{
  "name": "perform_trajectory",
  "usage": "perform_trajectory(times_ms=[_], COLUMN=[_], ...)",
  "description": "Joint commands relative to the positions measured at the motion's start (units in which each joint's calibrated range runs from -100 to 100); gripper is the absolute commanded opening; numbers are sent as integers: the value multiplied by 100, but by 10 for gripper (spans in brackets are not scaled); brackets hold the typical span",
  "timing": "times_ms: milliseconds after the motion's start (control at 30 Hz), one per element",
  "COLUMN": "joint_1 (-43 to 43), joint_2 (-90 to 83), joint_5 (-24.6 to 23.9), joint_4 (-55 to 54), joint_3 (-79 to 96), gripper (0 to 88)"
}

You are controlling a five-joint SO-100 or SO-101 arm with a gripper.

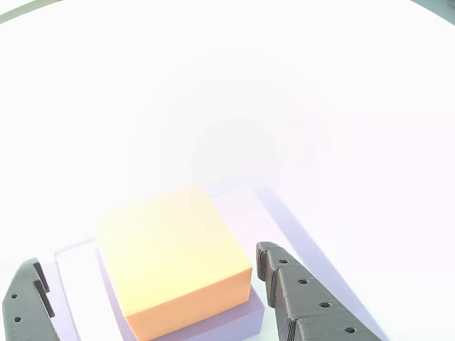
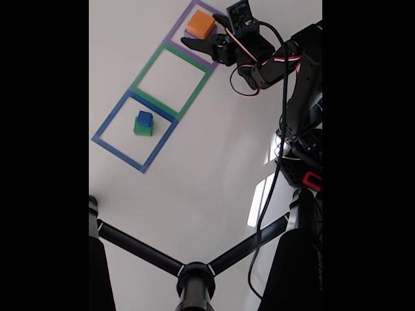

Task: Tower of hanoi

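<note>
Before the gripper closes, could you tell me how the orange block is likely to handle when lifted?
The orange square block looks rigid with flat sides, so probably grips squarely and won't roll. Its matte faces suggest little slipping. It rests on a purple block, which may shift.

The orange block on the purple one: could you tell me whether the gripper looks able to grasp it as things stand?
Probably yes: the open gripper has a finger on each side of the orange block, with nothing between them.

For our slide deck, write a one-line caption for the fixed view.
Open gripper reaches toward an orange block stacked in the purple square; blue block sits on green block.
</note>
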Motion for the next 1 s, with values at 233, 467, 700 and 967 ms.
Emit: perform_trajectory(times_ms=[233,467,700,967], joint_1=[-51,-99,-109,-176], joint_2=[2,18,43,-103], joint_5=[0,0,0,0], joint_4=[-143,-143,-143,-79], joint_3=[-193,-238,-284,-284], gripper=[236,175,122,103])
